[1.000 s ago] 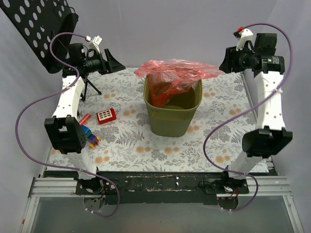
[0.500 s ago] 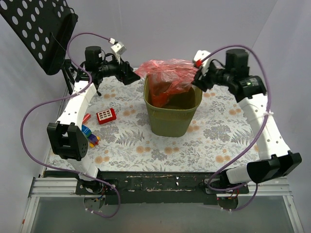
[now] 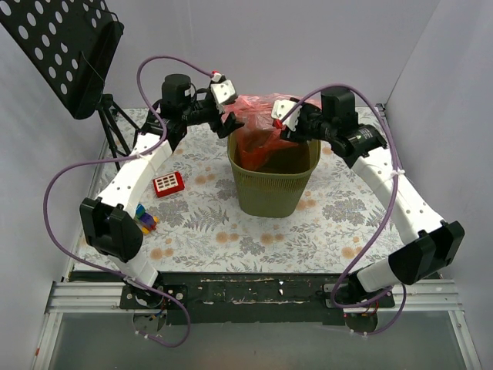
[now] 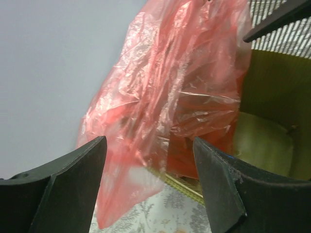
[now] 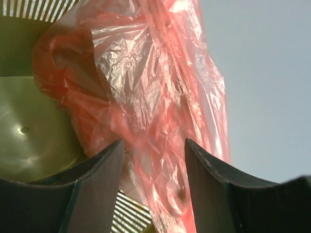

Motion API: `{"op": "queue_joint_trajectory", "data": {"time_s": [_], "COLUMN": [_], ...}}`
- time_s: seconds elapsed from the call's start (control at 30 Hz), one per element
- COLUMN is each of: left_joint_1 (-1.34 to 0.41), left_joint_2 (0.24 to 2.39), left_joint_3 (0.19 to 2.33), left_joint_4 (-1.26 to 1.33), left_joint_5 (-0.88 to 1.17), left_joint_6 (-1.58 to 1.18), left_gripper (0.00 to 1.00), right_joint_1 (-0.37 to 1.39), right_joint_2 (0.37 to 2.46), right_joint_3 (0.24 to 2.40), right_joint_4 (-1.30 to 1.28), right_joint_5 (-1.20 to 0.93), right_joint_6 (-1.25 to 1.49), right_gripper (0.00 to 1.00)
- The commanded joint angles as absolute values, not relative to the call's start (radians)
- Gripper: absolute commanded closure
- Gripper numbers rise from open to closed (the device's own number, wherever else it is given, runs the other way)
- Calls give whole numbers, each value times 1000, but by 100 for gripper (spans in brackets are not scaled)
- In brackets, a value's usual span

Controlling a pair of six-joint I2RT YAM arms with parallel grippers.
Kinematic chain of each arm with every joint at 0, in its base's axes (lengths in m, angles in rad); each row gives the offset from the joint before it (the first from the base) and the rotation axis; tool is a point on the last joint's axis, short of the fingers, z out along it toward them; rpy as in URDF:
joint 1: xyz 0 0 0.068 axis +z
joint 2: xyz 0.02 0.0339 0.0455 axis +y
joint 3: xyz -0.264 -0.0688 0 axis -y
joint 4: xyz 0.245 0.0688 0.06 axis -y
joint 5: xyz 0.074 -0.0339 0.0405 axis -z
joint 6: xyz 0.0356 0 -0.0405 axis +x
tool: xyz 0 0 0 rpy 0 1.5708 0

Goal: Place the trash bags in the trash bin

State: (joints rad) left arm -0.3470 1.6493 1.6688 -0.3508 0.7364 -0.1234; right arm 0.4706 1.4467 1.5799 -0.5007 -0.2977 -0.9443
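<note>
Spilling over the bin (image 3: 271, 193) rim, the bag (image 3: 258, 108) hangs partly inside. Beside it, the left gripper (image 3: 229, 123) and right gripper (image 3: 287, 128) have jaws open.

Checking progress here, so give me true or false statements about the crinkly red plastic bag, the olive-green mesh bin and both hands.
The crinkly red plastic bag hangs partly inside the olive-green mesh bin: true.
The bin lies tipped over: false, it stands upright.
The left hand and right hand are both open: true.
The small flat red toy with white buttons sits in the bin: false, it lies on the floral table, left of it.
</note>
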Motion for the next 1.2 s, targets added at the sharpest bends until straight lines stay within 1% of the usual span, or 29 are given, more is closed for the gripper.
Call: {"op": "queue_joint_trajectory", "data": {"time_s": [0.0, 0.07, 0.17, 0.23, 0.27, 0.3, 0.37, 0.43, 0.5, 0.53, 0.7, 0.83, 0.93, 1.0, 1.07, 1.17], "left_joint_1": [-357, -359, -360, -360, -360, -360, -360, -360, -360, -360, -360, -360, -360, -360, -360, -360], "left_joint_2": [1672, 1689, 1706, 1718, 1721, 1726, 1732, 1733, 1736, 1738, 1764, 1793, 1810, 1821, 1841, 1885], "left_joint_3": [1703, 1723, 1746, 1755, 1761, 1764, 1770, 1778, 1790, 1796, 1858, 1890, 1901, 1911, 1945, 2014], "left_joint_4": [-296, -290, -285, -285, -285, -285, -285, -284, -278, -275, -235, -209, -210, -195, -198, -247], "left_joint_5": [670, 667, 666, 663, 664, 666, 673, 681, 683, 680, 678, 690, 713, 700, 670, 629], "left_joint_6": [-52, -51, -38, -34, -34, -34, -44, -63, -90, -109, -221, -296, -317, -360, -393, -394], "left_gripper": [30, 32, 38, 43, 47, 50, 53, 57, 61, 63, 75, 90, 100, 100, 100, 100], "right_joint_1": [505, 525, 560, 574, 578, 586, 600, 612, 615, 618, 630, 673, 683, 683, 687, 733], "right_joint_2": [1479, 1496, 1500, 1493, 1490, 1491, 1506, 1520, 1506, 1493, 1349, 1276, 1264, 1278, 1292, 1292], "right_joint_3": [1545, 1554, 1560, 1546, 1537, 1526, 1528, 1557, 1586, 1595, 1586, 1580, 1578, 1609, 1687, 1750], "right_joint_4": [-364, -357, -360, -344, -328, -312, -292, -305, -348, -377, -540, -629, -623, -641, -695, -796], "right_joint_5": [-256, -250, -227, -209, -192, -169, -118, -84, -93, -106, -279, -290, -270, -287, -327, -341], "right_joint_6": [-969, -974, -986, -986, -986, -988, -985, -973, -973, -973, -945, -907, -891, -891, -893, -894], "right_gripper": [39, 40, 40, 41, 42, 44, 69, 86, 96, 98, 99, 99, 99, 99, 99, 99]}}
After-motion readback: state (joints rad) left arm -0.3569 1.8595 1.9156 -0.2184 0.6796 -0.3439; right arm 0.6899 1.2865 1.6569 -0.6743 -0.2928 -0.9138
